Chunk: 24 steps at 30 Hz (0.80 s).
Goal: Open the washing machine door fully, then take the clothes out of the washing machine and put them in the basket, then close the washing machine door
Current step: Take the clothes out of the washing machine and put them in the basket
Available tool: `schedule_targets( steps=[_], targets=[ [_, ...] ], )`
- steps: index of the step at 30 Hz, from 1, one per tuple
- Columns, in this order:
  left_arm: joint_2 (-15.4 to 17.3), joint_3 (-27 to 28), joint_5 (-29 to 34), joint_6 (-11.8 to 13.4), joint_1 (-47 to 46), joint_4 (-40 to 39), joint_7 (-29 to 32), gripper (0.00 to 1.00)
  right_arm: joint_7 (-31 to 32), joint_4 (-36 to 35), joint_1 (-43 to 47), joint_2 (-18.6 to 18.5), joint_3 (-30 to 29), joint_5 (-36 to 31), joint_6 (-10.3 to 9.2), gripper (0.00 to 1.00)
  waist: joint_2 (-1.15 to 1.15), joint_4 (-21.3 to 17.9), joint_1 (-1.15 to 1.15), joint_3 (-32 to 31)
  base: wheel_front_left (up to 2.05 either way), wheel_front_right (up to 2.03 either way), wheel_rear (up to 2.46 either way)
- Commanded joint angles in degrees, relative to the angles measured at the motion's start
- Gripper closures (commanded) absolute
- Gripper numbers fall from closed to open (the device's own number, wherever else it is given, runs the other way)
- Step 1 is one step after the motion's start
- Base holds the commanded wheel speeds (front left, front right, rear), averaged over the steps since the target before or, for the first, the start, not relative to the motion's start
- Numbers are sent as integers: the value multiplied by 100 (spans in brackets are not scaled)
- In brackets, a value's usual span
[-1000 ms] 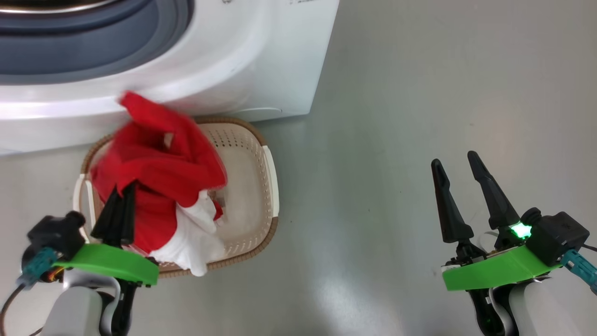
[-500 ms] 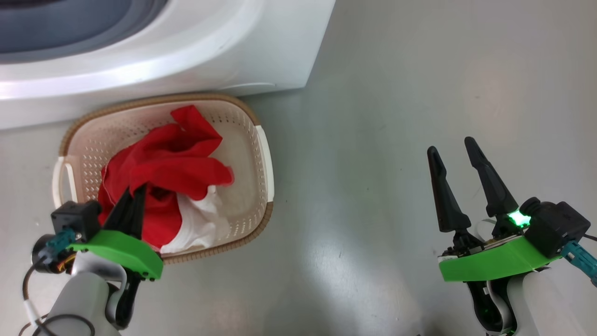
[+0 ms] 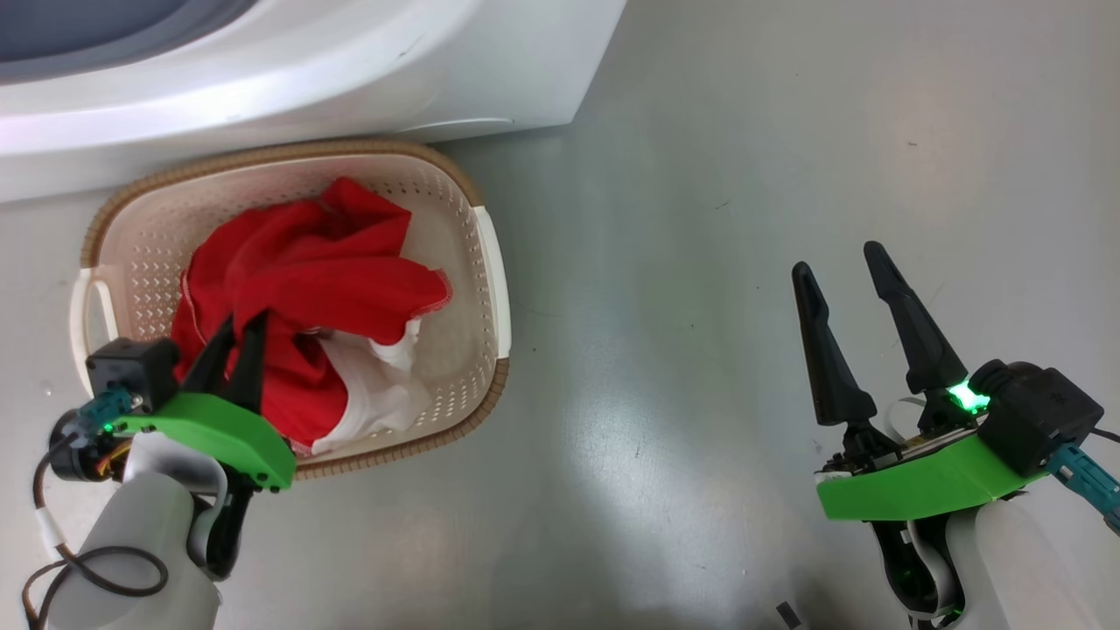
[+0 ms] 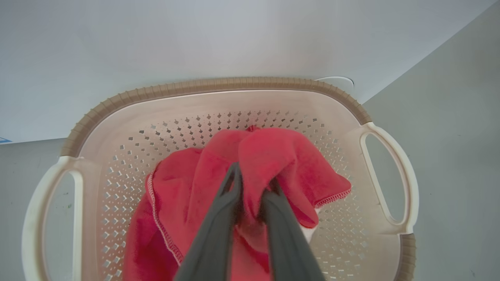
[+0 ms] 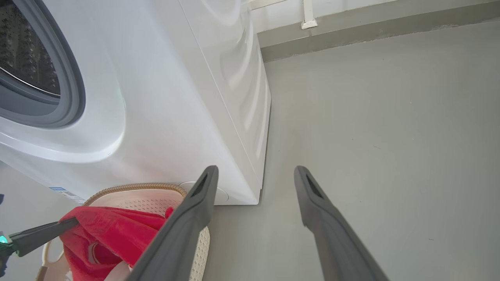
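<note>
The left gripper [image 3: 243, 325] is over the basket [image 3: 262, 156], its two dark fingers pinched together on a fold of the red clothes [image 3: 306, 271]; in the left wrist view the fabric [image 4: 273, 156] bunches up between the fingers of that gripper [image 4: 254, 175]. The clothes lie heaped inside the cream basket [image 4: 215, 83], with a white part [image 3: 376, 398] towards its near wall. The basket stands on the grey floor [image 3: 744, 131], right against the front of the white washing machine [image 3: 394, 70]. The right gripper [image 3: 837, 258] hangs well apart over bare floor, fingers spread and holding nothing. The right wrist view shows the steel drum [image 5: 23, 50] inside the grey gasket [image 5: 74, 89].
</note>
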Motion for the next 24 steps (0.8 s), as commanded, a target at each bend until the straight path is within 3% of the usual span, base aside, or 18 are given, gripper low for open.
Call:
schedule_targets(
  steps=[1, 4, 6, 8, 9, 24],
  targets=[
    [243, 136, -39, -32, 38, -30, -35, 71, -36, -136, -1, 0, 131, -36, 37, 0, 0, 1, 0, -3, 0, 0, 0],
    [246, 133, -80, -32, 27, 8, -35, 53, -36, -119, -9, 0, 123, -46, 37, 0, 0, 6, 0, -30, 0, 0, 0],
    [244, 141, -100, -32, 34, 19, -35, 33, -36, -113, -14, 0, 121, -43, 37, 0, 0, 12, 0, -55, 0, 0, 0],
    [237, 136, -118, -32, 51, 23, -35, 5, -36, -105, -19, 0, 122, -41, 37, 0, 0, 21, 0, -84, 0, 0, 0],
    [231, 137, -134, -32, 63, 21, -35, 0, -36, -98, -21, 0, 126, -39, 37, 0, 0, 25, 0, -101, 0, 0, 0],
    [53, 577, -181, -32, 563, -478, -35, 0, -36, 88, 69, 0, 99, 2, 37, 0, 0, 114, 0, -804, 0, 0, 0]
  ],
)
